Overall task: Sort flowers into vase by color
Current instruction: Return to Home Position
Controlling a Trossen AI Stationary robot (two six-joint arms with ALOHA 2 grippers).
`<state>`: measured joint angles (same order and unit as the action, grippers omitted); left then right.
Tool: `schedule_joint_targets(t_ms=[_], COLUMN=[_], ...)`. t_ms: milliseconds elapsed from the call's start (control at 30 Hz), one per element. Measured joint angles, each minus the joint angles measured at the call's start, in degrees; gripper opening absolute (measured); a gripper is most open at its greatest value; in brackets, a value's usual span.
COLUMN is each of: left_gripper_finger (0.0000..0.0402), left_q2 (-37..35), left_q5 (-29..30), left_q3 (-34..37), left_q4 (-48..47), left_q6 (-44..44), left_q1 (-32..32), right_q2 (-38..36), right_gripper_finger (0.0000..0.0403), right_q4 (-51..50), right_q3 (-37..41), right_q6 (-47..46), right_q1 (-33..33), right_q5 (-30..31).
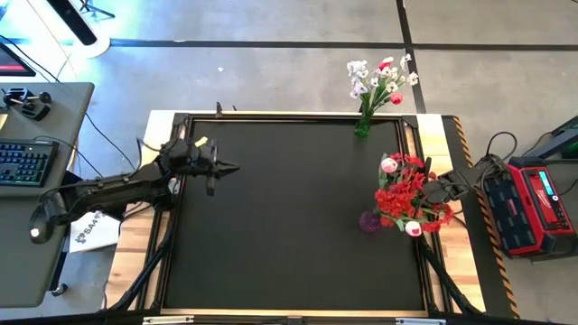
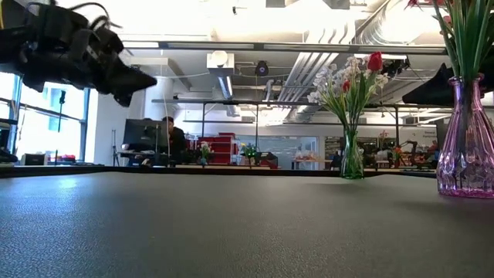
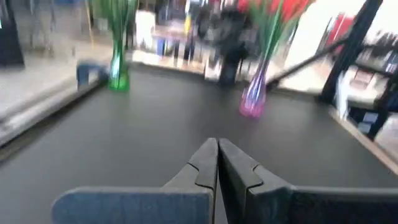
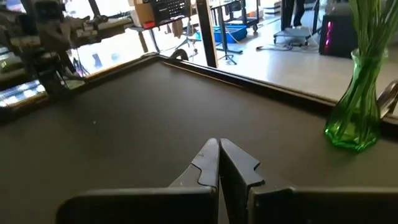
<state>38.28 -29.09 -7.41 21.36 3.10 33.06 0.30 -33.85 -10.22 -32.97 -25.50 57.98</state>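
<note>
A green glass vase [image 1: 362, 126] stands on its base at the table's far edge, right of middle, holding white-lavender sprigs and pink and red tulips [image 1: 381, 79]. A purple glass vase [image 1: 369, 221] stands near the right edge, holding red blossoms and tulips [image 1: 408, 194]. Both vases show in the low view: the green vase [image 2: 352, 158] and the purple vase [image 2: 465, 143]. My left gripper [image 1: 233, 167] hovers shut and empty above the table's left part. My right gripper [image 4: 218, 144] is shut and empty by the right edge, mostly hidden behind the red flowers in the high view.
The black mat [image 1: 289, 235] covers the table inside a raised black rim [image 1: 298, 116]. A red box [image 1: 537, 203] sits right of the table, a desk with a keyboard [image 1: 23, 162] left of it. A person [image 2: 171, 139] sits far behind.
</note>
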Motion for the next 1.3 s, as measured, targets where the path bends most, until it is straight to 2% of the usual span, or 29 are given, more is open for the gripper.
schedule_joint_targets(t_ms=[33, 100, 200, 367, 500, 600, 700, 867, 967, 1100, 1300], left_gripper_finger=[0.0000, 0.0000, 0.0000, 0.0000, 0.0000, 0.0000, 0.0000, 0.0000, 0.0000, 0.0000, 0.0000], left_q2=[0.0, 0.0, 0.0, 0.0, -1.1, -3.9, -9.0, -20.8, -28.8, -38.0, -36.5], left_q5=[0.3, 4.7, 10.2, 14.9, 21.1, 23.9, 24.6, 24.7, 25.8, 28.6, 29.4], left_q3=[1.0, 2.8, 4.9, 5.6, 5.6, 5.6, 4.6, 0.1, -1.5, -0.5, 0.8], left_q4=[3.7, 8.9, 11.5, 12.4, 11.6, 6.3, -2.9, -25.0, -33.3, -38.2, -37.6], left_q6=[1.1, 4.9, 7.7, 11.3, 12.8, 12.8, 12.3, 8.5, 6.9, 7.2, 7.5], left_q1=[-0.3, -0.9, -3.3, -11.4, -19.4, -22.9, -23.8, -23.7, -23.7, -23.7, -23.7], right_q2=[0.0, 0.0, 0.0, 0.0, 0.0, 0.0, 0.0, 0.0, 0.0, 0.0, 0.1], right_gripper_finger=[0.0000, 0.0000, 0.0000, 0.0000, 0.0000, 0.0000, 0.0000, 0.0000, 0.0000, 0.0000, 0.0000], right_q4=[0.0, 0.0, 0.0, 0.0, 0.0, 0.0, 0.0, 0.0, 0.0, 0.0, 1.4], right_q3=[0.0, 0.0, 0.0, 0.0, 0.0, 0.0, 0.0, 0.0, 0.0, 0.0, -0.1], right_q6=[1.0, 2.8, 3.3, 4.8, 6.3, 6.0, 6.0, 6.0, 6.0, 6.0, 5.5], right_q1=[0.0, 0.0, 0.0, 0.0, 0.0, 0.0, 0.0, 0.0, 0.0, 0.0, 0.0], right_q5=[0.0, 0.1, 0.1, 0.3, 0.0, 0.0, 0.0, -0.2, -1.0, -1.4, -0.2])
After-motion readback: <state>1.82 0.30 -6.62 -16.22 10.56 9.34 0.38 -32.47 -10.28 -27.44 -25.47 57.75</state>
